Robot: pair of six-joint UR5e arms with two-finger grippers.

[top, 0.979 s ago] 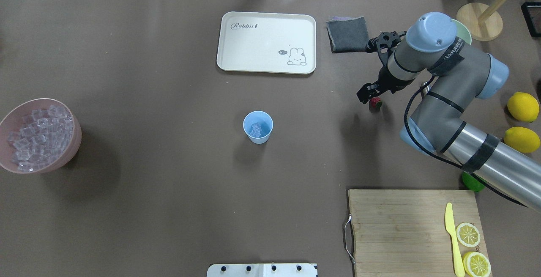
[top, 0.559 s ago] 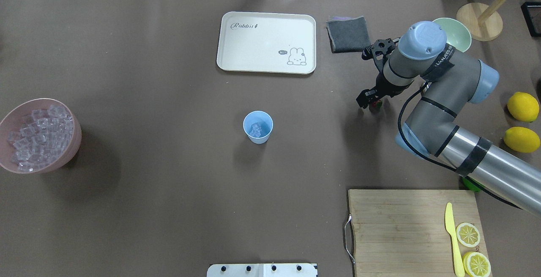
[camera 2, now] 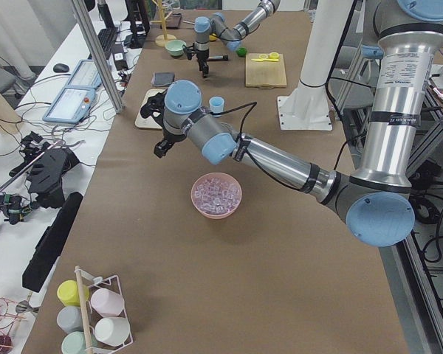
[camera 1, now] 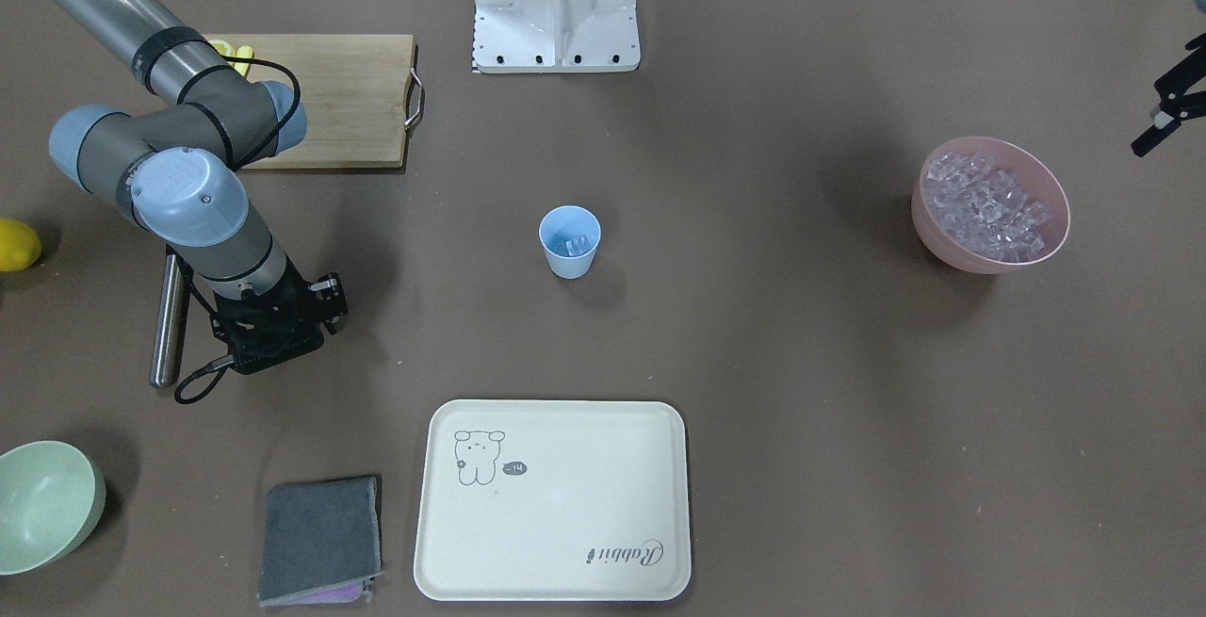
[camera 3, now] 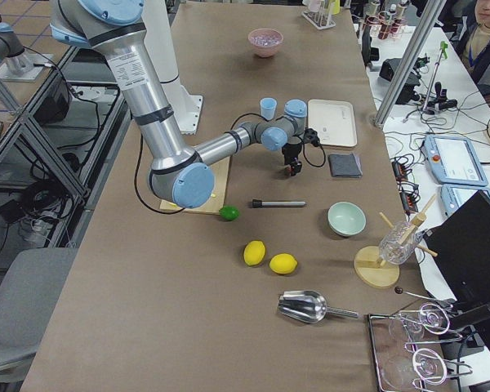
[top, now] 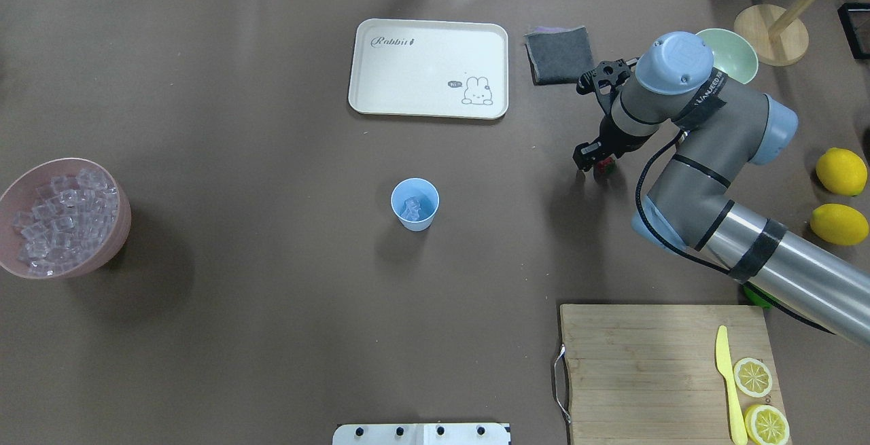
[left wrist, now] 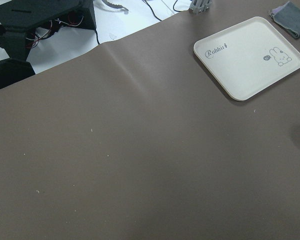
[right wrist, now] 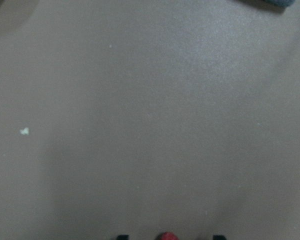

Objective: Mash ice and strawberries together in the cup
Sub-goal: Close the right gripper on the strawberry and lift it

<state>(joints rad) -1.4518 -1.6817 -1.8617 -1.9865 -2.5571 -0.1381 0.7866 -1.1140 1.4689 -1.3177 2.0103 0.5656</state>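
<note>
- Ice step looked done: a few clear cubes of ice sat in the bottom of the blue cup, which stood upright near the middle of the surface.
- More cubes filled the pink bowl at the far left end, well apart from the cup.
- Strawberry was not yet in the cup. It lay on the surface well to the cup's right.
- Right hand was low over the strawberry, pointing down. In the right wrist view its two dark fingertips stood spread on either side of the red fruit, with a gap showing on both sides, so I judged no grip yet.
- Left hand hung above the surface near the pink bowl. It was cut off at the frame edge in the front view, but it was spread wide open.
- A metal rod lay flat beside the right arm, untouched. I took it for the mashing tool.
- Left to do, by my estimate: pinch the strawberry, carry it to the cup, drop it in, fetch the rod, mash.
- Progress: about a third, with no mashing started.
</note>
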